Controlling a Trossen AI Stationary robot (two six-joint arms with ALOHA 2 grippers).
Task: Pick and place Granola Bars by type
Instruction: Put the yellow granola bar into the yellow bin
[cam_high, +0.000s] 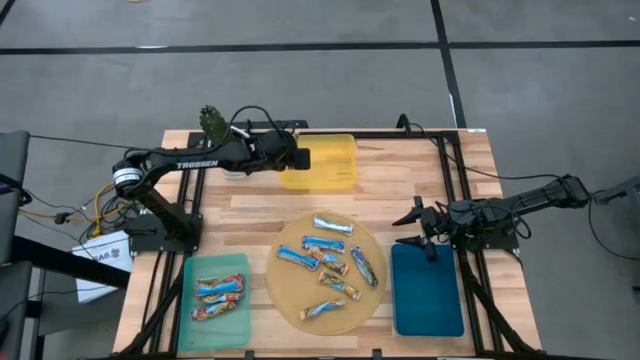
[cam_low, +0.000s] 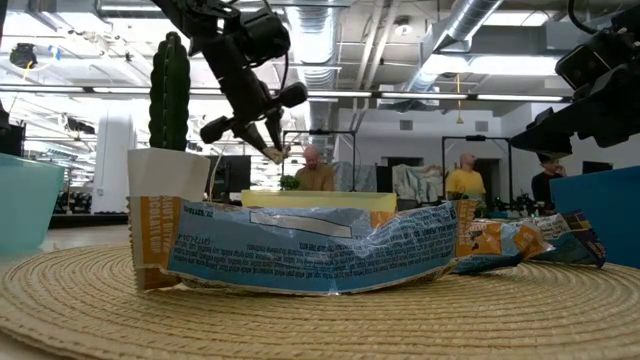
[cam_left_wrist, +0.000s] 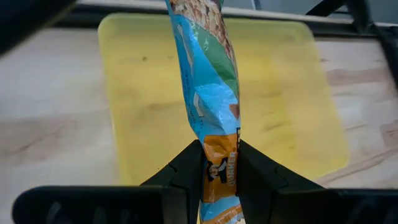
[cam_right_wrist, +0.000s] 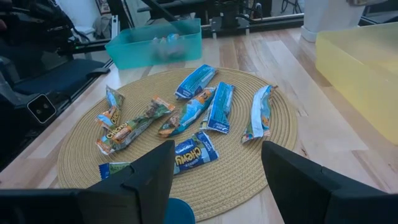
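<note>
I have the left gripper (cam_left_wrist: 219, 180) clamped on a light-blue bar (cam_left_wrist: 208, 93), hanging it above the yellow tray (cam_left_wrist: 292, 99) at the table's far side. My right gripper (cam_high: 418, 228) waits with fingers spread wide beside the blue tray (cam_high: 428, 300). More bars (cam_high: 330, 262) lie on the woven mat (cam_high: 290, 290); a few sit in the teal tray (cam_high: 238, 262).

"TROSSEN" on left arm (cam_high: 205, 163); "CHEWY" on blue granola bar (cam_right_wrist: 191, 155) at mat's 3 o'clock. "QUAKER" on held bar's wrapper.

Blue-green-orange bar (cam_left_wrist: 211, 93), yellow tray (cam_left_wrist: 298, 93), woven tan mat (cam_right_wrist: 273, 149).
</note>
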